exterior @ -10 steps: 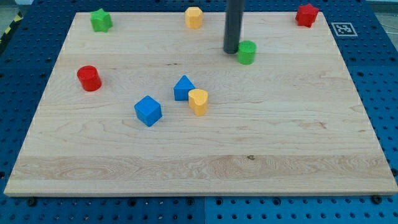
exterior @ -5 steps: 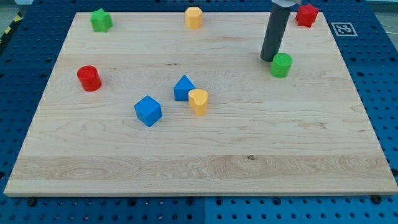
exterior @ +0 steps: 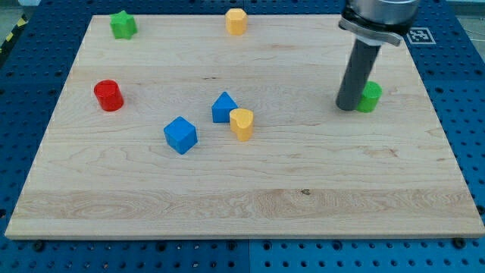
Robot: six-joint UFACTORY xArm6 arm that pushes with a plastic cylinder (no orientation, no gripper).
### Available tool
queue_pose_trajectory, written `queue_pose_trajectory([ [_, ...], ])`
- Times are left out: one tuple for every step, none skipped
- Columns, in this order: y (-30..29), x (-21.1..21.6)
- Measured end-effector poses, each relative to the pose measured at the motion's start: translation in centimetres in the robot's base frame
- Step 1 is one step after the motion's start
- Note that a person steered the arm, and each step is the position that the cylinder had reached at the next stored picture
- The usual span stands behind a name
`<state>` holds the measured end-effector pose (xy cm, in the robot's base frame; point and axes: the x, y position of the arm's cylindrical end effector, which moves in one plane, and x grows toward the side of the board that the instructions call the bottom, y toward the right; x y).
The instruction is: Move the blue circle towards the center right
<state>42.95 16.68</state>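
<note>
The wooden bench (exterior: 250,197) carries, at the view's right, my rod with my tip (exterior: 346,107) touching the left side of a green cylinder (exterior: 370,96), no hand on the arm, while no blue circle shows, only a blue cube (exterior: 180,135) and a blue angular block (exterior: 223,107) near centre.

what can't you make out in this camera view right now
- Red block at the view's top right: hidden behind the arm's dark housing; not visible now.
- Small green block: its left part is covered by my tip, so whether they touch is unclear.
- Blue circle named in the task: only a blue cube and a blue house-shaped block show.
</note>
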Motion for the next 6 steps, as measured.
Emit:
queue_pose_trajectory([
  [1.8, 0.3],
  [3.2, 0.3],
  [4.2, 0.3],
  [4.6, 0.2],
  [4.1, 0.2],
  [2.3, 0.2],
])
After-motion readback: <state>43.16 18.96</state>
